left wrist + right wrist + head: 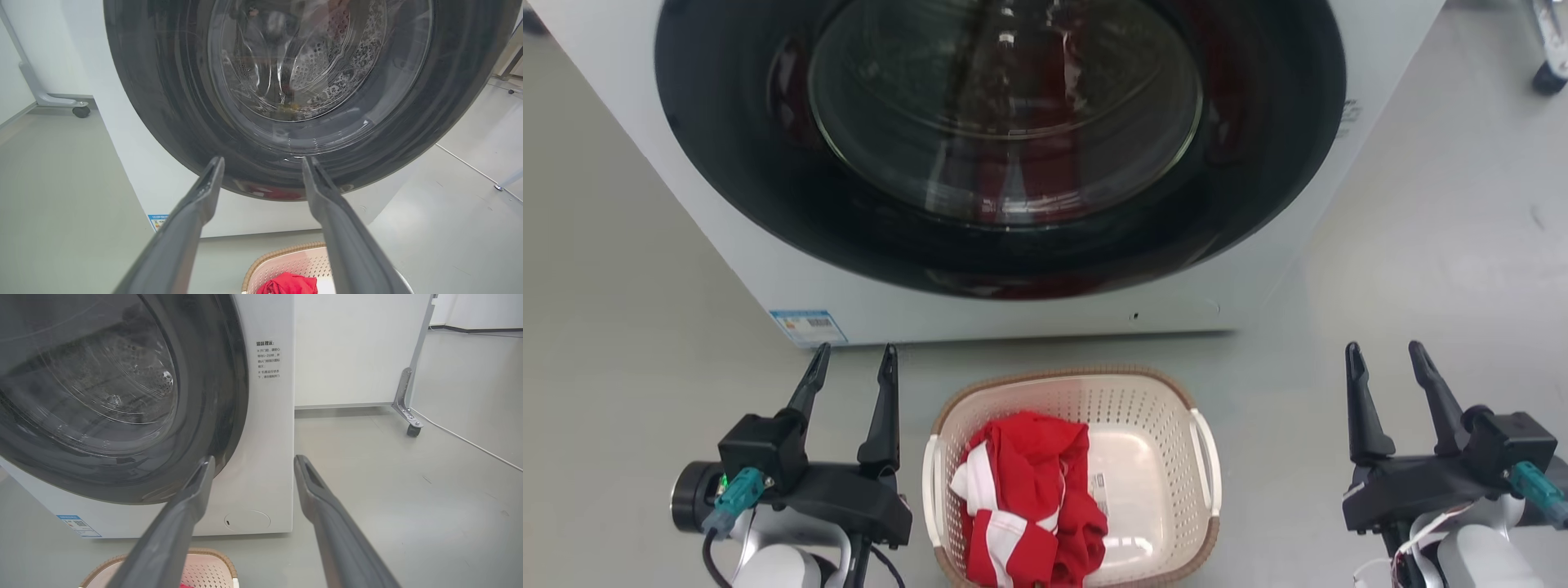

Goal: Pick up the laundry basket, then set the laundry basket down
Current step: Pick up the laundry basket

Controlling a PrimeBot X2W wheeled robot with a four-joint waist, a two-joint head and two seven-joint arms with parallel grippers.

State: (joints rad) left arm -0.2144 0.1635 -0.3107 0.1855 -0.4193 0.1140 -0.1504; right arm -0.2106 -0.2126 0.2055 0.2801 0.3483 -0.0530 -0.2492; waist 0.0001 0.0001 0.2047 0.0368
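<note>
The laundry basket (1160,441), cream-white and perforated with a brown rim and white side handles, sits on the grey floor in front of the washer, holding a red and white garment (1029,498). My left gripper (854,359) hangs open to the basket's left, apart from it. On the other side my right gripper (1384,355) is open too, well clear of the basket. The left wrist view catches the basket's rim (278,255) at its bottom edge beside the left gripper (263,161). A corner of the basket (208,567) shows low in the right wrist view, below the right gripper (253,459).
A white front-loading washer (1029,318) with a dark round door stands just behind the basket. A white panel on a castered foot (410,424) is off to the right, with a cable on the floor. Another castered stand (79,110) is left of the washer.
</note>
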